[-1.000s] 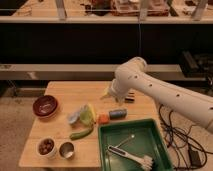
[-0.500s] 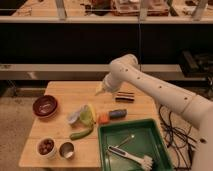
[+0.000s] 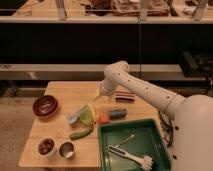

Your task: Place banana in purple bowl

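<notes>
The purple bowl point(image 3: 45, 106) sits at the left edge of the wooden table point(image 3: 65, 92), its reddish inside showing. My white arm reaches in from the right, and its gripper point(image 3: 97, 94) hangs over the middle of the table, well to the right of the bowl. A small pale-yellow curved banana point(image 3: 95, 96) lies below the gripper's tip, with the jaws part open above it. It lies on the table, in the cluster of toy food.
Below the gripper lie a yellow-green fruit point(image 3: 87, 115), an orange piece point(image 3: 102, 119), a blue object point(image 3: 118, 113) and a green cucumber point(image 3: 81, 133). A dark bar point(image 3: 125, 97) lies to the right. A green tray point(image 3: 107, 131) holds utensils. A white bowl point(image 3: 46, 146) and metal cup point(image 3: 66, 149) stand front left.
The arm has swung left across the table, coming down lower. The things on the table have not moved.
</notes>
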### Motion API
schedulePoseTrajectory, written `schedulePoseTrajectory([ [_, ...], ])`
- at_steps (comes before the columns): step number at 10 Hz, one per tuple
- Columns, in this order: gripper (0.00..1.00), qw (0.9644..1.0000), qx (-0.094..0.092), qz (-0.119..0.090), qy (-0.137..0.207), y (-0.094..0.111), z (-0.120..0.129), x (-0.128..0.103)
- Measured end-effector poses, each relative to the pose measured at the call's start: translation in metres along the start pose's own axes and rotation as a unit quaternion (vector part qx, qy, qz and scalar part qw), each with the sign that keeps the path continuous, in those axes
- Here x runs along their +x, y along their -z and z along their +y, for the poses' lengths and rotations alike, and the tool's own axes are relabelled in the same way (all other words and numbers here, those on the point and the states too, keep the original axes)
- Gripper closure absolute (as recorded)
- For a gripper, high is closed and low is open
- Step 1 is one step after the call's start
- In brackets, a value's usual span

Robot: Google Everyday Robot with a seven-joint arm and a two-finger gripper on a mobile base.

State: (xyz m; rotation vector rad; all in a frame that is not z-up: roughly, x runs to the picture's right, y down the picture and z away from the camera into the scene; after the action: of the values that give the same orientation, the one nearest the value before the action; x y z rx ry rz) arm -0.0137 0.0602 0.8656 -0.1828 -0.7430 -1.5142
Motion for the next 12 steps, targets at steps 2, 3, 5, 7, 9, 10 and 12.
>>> schedulePoseTrajectory([
  [2,0.35,0.9996,0.015,-0.005,0.025,-0.006,-0.001,-0.006],
  [3,0.35,0.9990,0.012,-0.012,0.042,-0.013,-0.007,-0.009],
  [5,0.35,0.9981,-0.004,-0.027,0.056,-0.027,-0.011,-0.013],
  [7,0.35,0.9981,0.000,-0.038,0.048,-0.034,-0.009,-0.018],
  [9,0.35,0.9978,0.002,-0.043,0.050,-0.036,-0.009,-0.022],
  [10,0.35,0.9975,0.006,-0.045,0.054,-0.037,-0.014,-0.025],
  [12,0.35,0.9971,0.016,-0.047,0.058,-0.038,-0.020,-0.031],
])
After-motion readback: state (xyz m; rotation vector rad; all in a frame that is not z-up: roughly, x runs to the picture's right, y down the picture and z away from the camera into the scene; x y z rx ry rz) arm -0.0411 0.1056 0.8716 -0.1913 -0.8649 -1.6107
